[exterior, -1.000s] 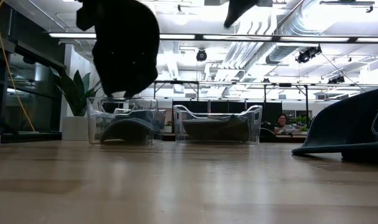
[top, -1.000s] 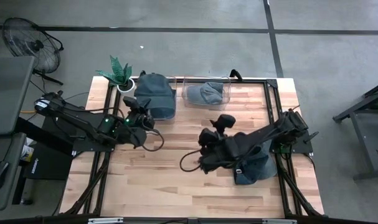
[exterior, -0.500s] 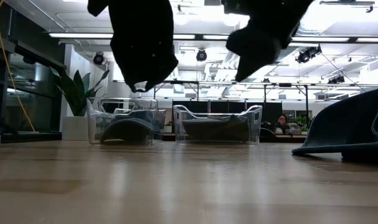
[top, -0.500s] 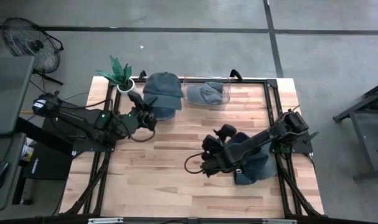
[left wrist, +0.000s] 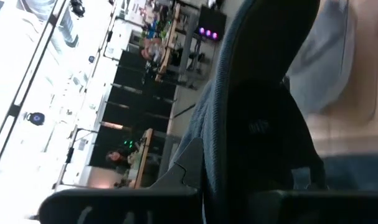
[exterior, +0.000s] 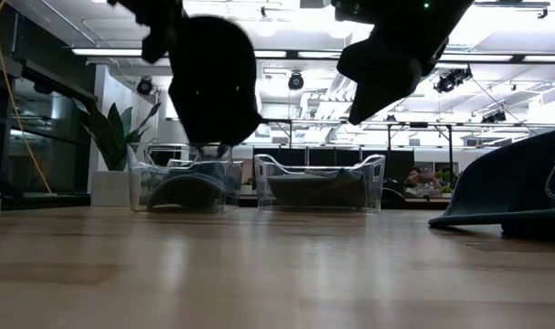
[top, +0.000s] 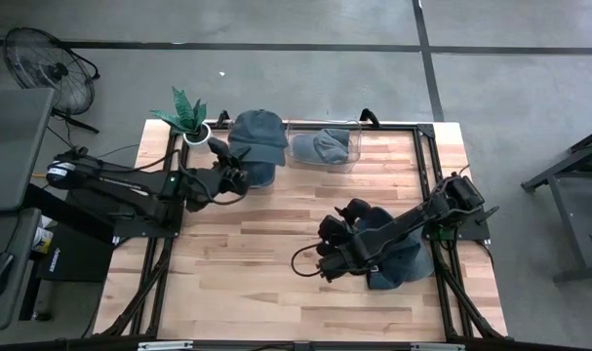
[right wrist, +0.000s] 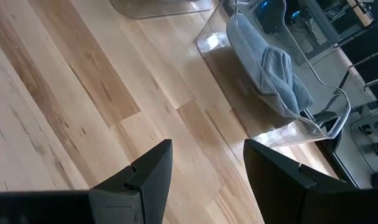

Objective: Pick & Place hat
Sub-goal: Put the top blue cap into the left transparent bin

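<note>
A dark blue hat (top: 257, 132) hangs over the left clear bin (exterior: 181, 178) at the table's far side, and my left gripper (top: 233, 175) is shut on it. In the low view the hat (exterior: 213, 82) shows as a dark shape above that bin, which holds another hat (exterior: 187, 192). My right gripper (right wrist: 204, 168) stands open above bare wood near the table's middle (top: 321, 252), with nothing between its fingers. Below my right arm a further dark hat (top: 401, 263) lies on the table. My left gripper pinches the hat's near edge (top: 242, 168) between its two fingers, coming about level from the table's left-near side. In the left wrist view the dark cloth (left wrist: 251, 168) runs up from between the fingers. The hat is lifted clear above the left bin.
A second clear bin (top: 323, 146) with a grey-blue hat (right wrist: 269, 68) stands to the right of the first. A potted plant (top: 186, 115) is at the far left corner. Bare wood (top: 247, 263) lies across the table's near half.
My left gripper has gone toward the table's far edge and a little right, and the hat has stayed over the left bin. My right gripper has come down toward the table and stays open.
</note>
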{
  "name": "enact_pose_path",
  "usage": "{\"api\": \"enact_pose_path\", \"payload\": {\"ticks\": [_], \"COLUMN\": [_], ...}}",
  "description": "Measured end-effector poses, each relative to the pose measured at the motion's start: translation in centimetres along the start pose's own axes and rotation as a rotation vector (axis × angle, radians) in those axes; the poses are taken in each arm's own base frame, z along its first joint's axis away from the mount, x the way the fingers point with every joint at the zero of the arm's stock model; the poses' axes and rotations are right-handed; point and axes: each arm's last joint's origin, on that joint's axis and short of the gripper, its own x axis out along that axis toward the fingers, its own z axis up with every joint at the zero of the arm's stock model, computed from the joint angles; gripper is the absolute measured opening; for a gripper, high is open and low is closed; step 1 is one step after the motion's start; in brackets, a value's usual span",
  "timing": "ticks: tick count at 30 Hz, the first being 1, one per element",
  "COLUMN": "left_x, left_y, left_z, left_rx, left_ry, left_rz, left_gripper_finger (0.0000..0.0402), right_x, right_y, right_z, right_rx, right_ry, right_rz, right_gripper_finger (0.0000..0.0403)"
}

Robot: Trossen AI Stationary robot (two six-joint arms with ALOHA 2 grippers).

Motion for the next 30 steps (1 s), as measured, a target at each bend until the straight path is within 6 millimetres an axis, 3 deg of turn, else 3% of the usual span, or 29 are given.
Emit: {"api": "enact_pose_path", "payload": {"ticks": [11, 19, 30], "left_x": [2.5, 3.8, 4.9], "left_y": [-1.7, -1.8, -2.6], "left_z": [-2.4, -3.9, -5.3], "left_rx": [0.008, 0.008, -0.070], "left_ry": [0.020, 0.100, 0.119], "left_rz": [-0.018, -0.006, -0.112], "left_gripper_finger": [0.0001, 0.0001, 0.0001], "right_x": [0.0, 0.0, 0.0], "right_y": [0.0, 0.1, 0.1], "right_z": [0.0, 0.0, 0.0], "right_rx": [0.007, 0.008, 0.011], "right_ry": [0.007, 0.011, 0.012], "right_rz": [0.008, 0.012, 0.015], "right_gripper_finger": [0.0193, 0.0193, 0.0193]}}
